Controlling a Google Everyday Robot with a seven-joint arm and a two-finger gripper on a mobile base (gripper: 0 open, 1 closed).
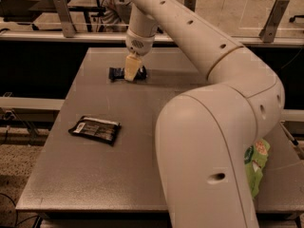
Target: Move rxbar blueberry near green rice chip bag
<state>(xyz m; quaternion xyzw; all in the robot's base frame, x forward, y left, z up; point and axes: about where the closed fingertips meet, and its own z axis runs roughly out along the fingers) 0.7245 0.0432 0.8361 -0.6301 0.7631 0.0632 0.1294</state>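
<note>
The tool is down over the middle of the rxbar blueberry, low over the counter, well apart from the green rice chip bag. The bag lies half hidden behind the arm, so the carry must swing around it.

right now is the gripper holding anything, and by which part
Cannot be told for sure. The gripper is down over the middle of the small blue bar; whether it grips is hidden.
</note>
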